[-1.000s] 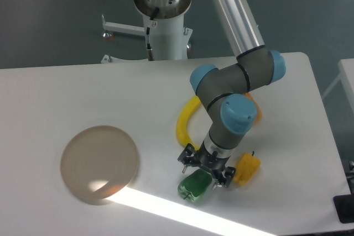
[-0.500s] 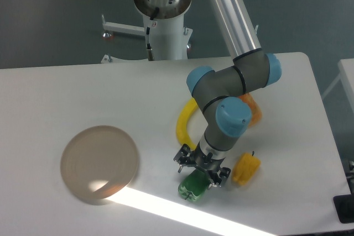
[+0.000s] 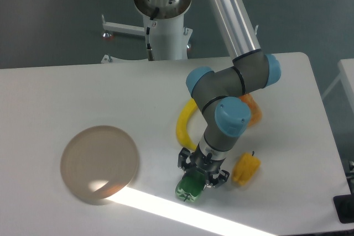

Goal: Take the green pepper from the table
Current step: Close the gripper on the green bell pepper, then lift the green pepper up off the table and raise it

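1. The table (image 3: 66, 92) is a large white top with rounded corners. A bright band of light crosses its near edge.
2. The robot arm (image 3: 232, 81) reaches down from the top of the view, with a silver upper link and grey joints capped in blue. Its wrist points down at the front centre of the table.
3. The plate (image 3: 99, 163) is round and tan-grey. It lies flat on the left half of the table, well apart from the arm.
4. The yellow curved item (image 3: 181, 125) lies just behind the wrist and is partly hidden by the arm; it cannot be identified for certain.
5. The gripper (image 3: 200, 171) sits directly over the green pepper (image 3: 188, 188). Its fingers are drawn in against the upper part of the pepper, clenched on it.
6. The green pepper is at the front centre of the table, at the edge of the light band. It still touches the surface.
7. The yellow pepper (image 3: 245, 168) lies just right of the gripper, apart from it.
8. The orange pepper (image 3: 254, 110) shows only as a sliver behind the arm's elbow.
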